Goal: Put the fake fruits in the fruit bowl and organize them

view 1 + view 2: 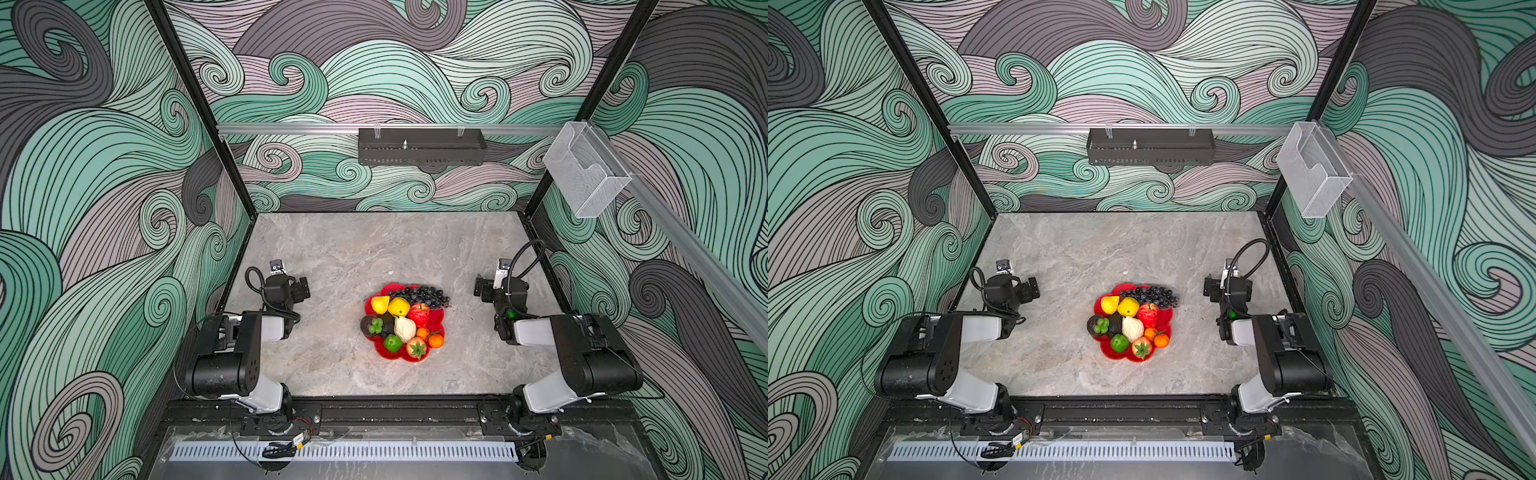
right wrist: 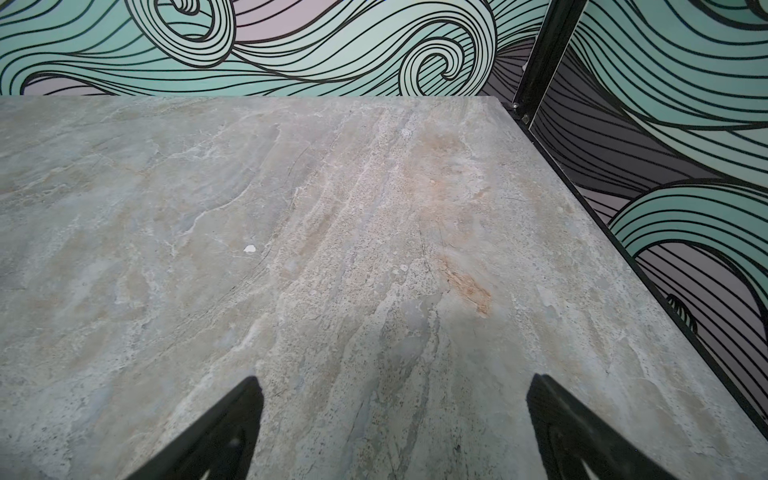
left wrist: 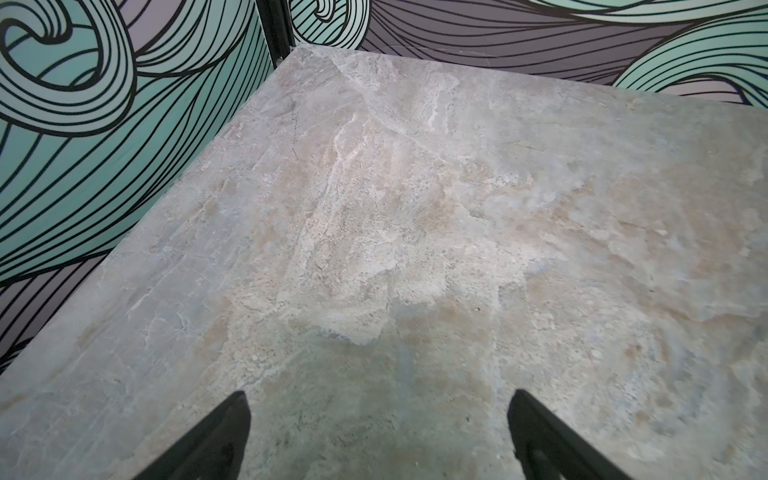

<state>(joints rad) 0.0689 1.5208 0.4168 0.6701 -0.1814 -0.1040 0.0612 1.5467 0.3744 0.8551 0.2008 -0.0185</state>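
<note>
Fake fruits all sit in the fruit bowl mid-counter; left jaws and right jaws gape wide, empty, well apart from it.

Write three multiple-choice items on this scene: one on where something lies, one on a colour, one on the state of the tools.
1. Where does the grape bunch lie in the fruit bowl?
A. at its far edge, away from the arm bases
B. in its middle
C. at its near edge

2. What colour is the fruit bowl?
A. white
B. red
C. blue

3. How are the left tool and the right tool?
A. both shut on fruit
B. one open, one shut
C. both open and empty

Key:
1. A: both top views show the dark bunch draped over the far rim.
2. B: its scalloped rim is glossy red.
3. C: each wrist view shows spread fingers with nothing between them.
</note>
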